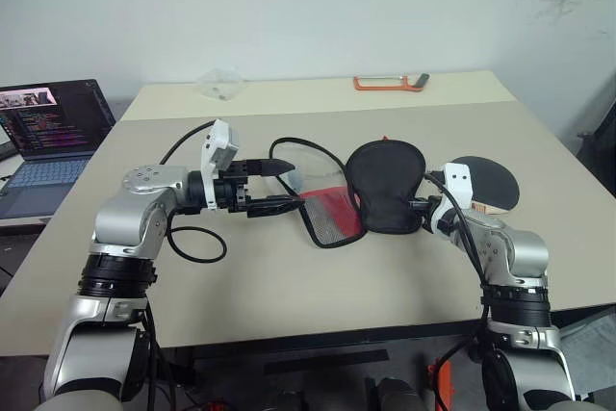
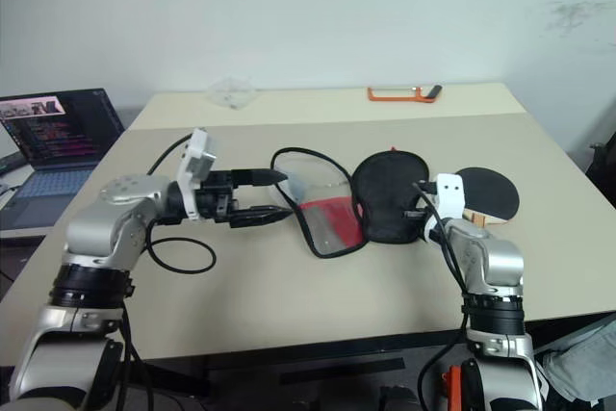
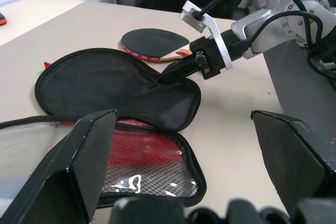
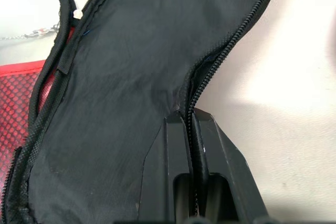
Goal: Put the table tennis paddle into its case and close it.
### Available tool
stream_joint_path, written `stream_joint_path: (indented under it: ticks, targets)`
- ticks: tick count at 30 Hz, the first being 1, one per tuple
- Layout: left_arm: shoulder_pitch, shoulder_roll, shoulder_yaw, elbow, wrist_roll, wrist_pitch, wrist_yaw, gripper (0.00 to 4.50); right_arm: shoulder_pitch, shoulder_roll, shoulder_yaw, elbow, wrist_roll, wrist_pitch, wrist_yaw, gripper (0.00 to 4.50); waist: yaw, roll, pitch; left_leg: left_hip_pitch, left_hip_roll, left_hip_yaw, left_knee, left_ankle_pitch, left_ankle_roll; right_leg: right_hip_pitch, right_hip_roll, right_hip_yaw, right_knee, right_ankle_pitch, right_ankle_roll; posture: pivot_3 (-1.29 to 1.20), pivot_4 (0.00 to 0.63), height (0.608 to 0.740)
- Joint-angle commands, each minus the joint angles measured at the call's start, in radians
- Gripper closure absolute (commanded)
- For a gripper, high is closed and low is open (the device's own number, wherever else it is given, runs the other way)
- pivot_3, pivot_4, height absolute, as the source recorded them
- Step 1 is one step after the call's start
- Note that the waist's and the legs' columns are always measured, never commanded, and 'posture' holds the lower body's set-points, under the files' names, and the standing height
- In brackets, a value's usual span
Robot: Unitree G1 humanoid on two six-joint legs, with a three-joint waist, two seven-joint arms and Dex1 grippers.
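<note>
From the head views, the case [image 1: 380, 190] lay unzipped and spread flat near the middle of the surface [image 1: 289, 286], its black flap folded toward the robot's right and its red mesh half [image 1: 332, 217] toward the left. The table tennis paddle [image 1: 486, 182] rested flat just beyond the flap's right edge, outside the case, its handle partly hidden behind the right arm. The left gripper [image 1: 279, 187] hovered beside the red half with its fingers spread wide and nothing between them. An orange-framed tool [image 1: 387, 83] and a crumpled clear wrapper [image 1: 221, 84] lay at the far edge, and a laptop [image 1: 48, 137] stood off to the left.

In the left wrist view, the right gripper [image 3: 169, 73] met the narrow end of the black flap, with the paddle lying behind it.

In the right wrist view, its fingers [image 4: 176, 161] were pressed together on the flap's zip edge [image 4: 210, 69].

The case looked soft and limp, likely to sag or fold unless taken by its stitched rim. The paddle seemed light and rigid; its handle would probably give the surest hold.
</note>
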Motion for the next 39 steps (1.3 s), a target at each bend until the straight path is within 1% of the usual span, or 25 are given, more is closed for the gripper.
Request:
stream_joint_path:
  ticks: [1, 2, 5, 9, 11, 15, 16, 17, 20, 22, 25, 28, 31, 35, 39]
  targets:
    - [-0.029, -0.001, 0.007, -0.014, -0.004, -0.001, -0.006, 0.00, -0.045, -0.004, -0.027, 0.019, 0.014, -0.040, 0.000, 4.46, 0.000, 0.000, 0.000, 0.000, 0.000, 0.000, 0.000, 0.000, 0.000, 0.000, 0.000, 0.000, 0.000, 0.000, 0.000, 0.00, 0.150, 0.740]
    - [-0.026, 0.000, 0.007, -0.020, -0.004, 0.001, -0.006, 0.00, -0.048, -0.005, -0.032, 0.029, 0.015, -0.049, -0.001, 4.46, 0.000, 0.000, 0.000, 0.000, 0.000, 0.000, 0.000, 0.000, 0.000, 0.000, 0.000, 0.000, 0.000, 0.000, 0.000, 0.00, 0.150, 0.740]
    - [-0.011, 0.004, 0.011, -0.041, -0.008, 0.006, -0.001, 0.00, -0.051, -0.015, -0.039, 0.052, 0.010, -0.073, -0.001, 3.85, 0.000, 0.000, 0.000, 0.000, 0.000, 0.000, 0.000, 0.000, 0.000, 0.000, 0.000, 0.000, 0.000, 0.000, 0.000, 0.00, 0.150, 0.740]
    - [0.009, 0.004, 0.018, -0.072, -0.014, 0.020, 0.012, 0.00, -0.046, -0.041, -0.024, 0.061, -0.009, -0.103, 0.002, 2.60, 0.000, 0.000, 0.000, 0.000, 0.000, 0.000, 0.000, 0.000, -0.001, 0.000, 0.000, 0.000, -0.001, 0.000, 0.000, 0.00, 0.150, 0.740]
    - [0.016, 0.003, 0.023, -0.083, -0.016, 0.027, 0.022, 0.00, -0.046, -0.048, -0.030, 0.045, -0.010, -0.109, -0.012, 1.90, 0.000, 0.000, 0.000, 0.000, 0.000, 0.000, 0.000, 0.002, -0.003, 0.000, 0.000, 0.000, -0.001, 0.000, 0.000, 0.00, 0.150, 0.740]
    - [0.033, 0.000, 0.031, -0.106, -0.024, 0.039, 0.045, 0.00, -0.046, -0.075, -0.055, -0.031, -0.003, -0.097, -0.037, 0.51, 0.000, 0.000, 0.000, 0.000, 0.000, 0.000, 0.000, 0.002, -0.003, 0.000, 0.000, 0.000, -0.001, 0.000, 0.000, 0.00, 0.150, 0.740]
    - [0.038, -0.003, 0.034, -0.120, -0.032, 0.050, 0.052, 0.00, -0.045, -0.095, -0.066, -0.074, -0.006, -0.076, -0.049, 0.21, 0.001, 0.000, 0.000, 0.000, 0.000, 0.000, 0.000, 0.002, -0.003, 0.000, 0.000, 0.000, -0.001, 0.000, 0.000, 0.00, 0.150, 0.740]
    - [0.043, -0.009, 0.033, -0.136, -0.037, 0.058, 0.062, 0.00, -0.040, -0.115, -0.084, -0.114, -0.006, -0.052, -0.061, 0.06, 0.002, 0.000, 0.000, -0.001, 0.000, 0.000, 0.000, 0.002, -0.003, 0.000, 0.000, 0.000, -0.001, 0.000, 0.000, 0.00, 0.150, 0.740]
    - [0.061, -0.027, -0.002, -0.191, -0.022, 0.054, 0.083, 0.00, 0.012, -0.177, -0.152, -0.187, -0.028, 0.001, -0.108, 0.06, 0.011, 0.000, 0.000, -0.001, 0.000, 0.000, 0.000, 0.002, -0.003, 0.000, 0.000, 0.000, -0.002, 0.000, 0.000, 0.00, 0.150, 0.740]
    - [0.070, -0.043, -0.036, -0.224, -0.007, 0.038, 0.081, 0.00, 0.063, -0.193, -0.203, -0.218, -0.029, 0.012, -0.130, 0.06, 0.022, -0.001, 0.000, -0.001, 0.001, 0.000, -0.001, 0.002, -0.003, 0.001, 0.000, -0.001, -0.003, 0.000, 0.000, 0.00, 0.150, 0.740]
    - [0.054, -0.077, -0.061, -0.237, -0.002, 0.030, 0.095, 0.00, 0.135, -0.185, -0.239, -0.275, -0.018, 0.057, -0.142, 0.06, 0.027, -0.001, 0.000, -0.001, 0.001, 0.001, 0.000, 0.002, -0.003, 0.001, 0.000, -0.001, -0.004, 0.000, 0.000, 0.00, 0.150, 0.740]
    - [0.031, -0.097, -0.063, -0.230, -0.008, 0.034, 0.096, 0.00, 0.181, -0.158, -0.245, -0.330, -0.007, 0.114, -0.153, 0.06, 0.022, 0.000, 0.000, -0.001, 0.001, 0.002, 0.000, 0.000, 0.001, 0.001, 0.000, 0.000, -0.002, 0.000, 0.000, 0.00, 0.150, 0.740]
    - [0.006, -0.107, -0.074, -0.196, 0.009, 0.011, 0.080, 0.00, 0.220, -0.104, -0.216, -0.371, -0.008, 0.136, -0.166, 0.06, 0.016, 0.000, 0.000, 0.001, 0.002, 0.004, 0.000, 0.000, 0.002, 0.001, 0.001, 0.002, 0.000, 0.000, 0.000, 0.00, 0.150, 0.740]
    - [-0.005, -0.109, -0.080, -0.172, 0.020, -0.005, 0.073, 0.00, 0.205, -0.083, -0.211, -0.344, -0.020, 0.118, -0.167, 0.06, 0.015, 0.000, 0.000, 0.002, 0.003, 0.005, 0.000, 0.001, 0.002, 0.001, 0.001, 0.002, 0.000, 0.001, -0.001, 0.00, 0.150, 0.740]
    - [-0.004, -0.110, -0.081, -0.161, 0.032, -0.021, 0.074, 0.00, 0.171, -0.090, -0.176, -0.283, -0.031, 0.099, -0.155, 0.06, 0.016, 0.000, 0.000, 0.002, 0.003, 0.005, 0.000, 0.001, 0.002, 0.001, 0.001, 0.001, 0.000, 0.001, -0.001, 0.00, 0.150, 0.740]
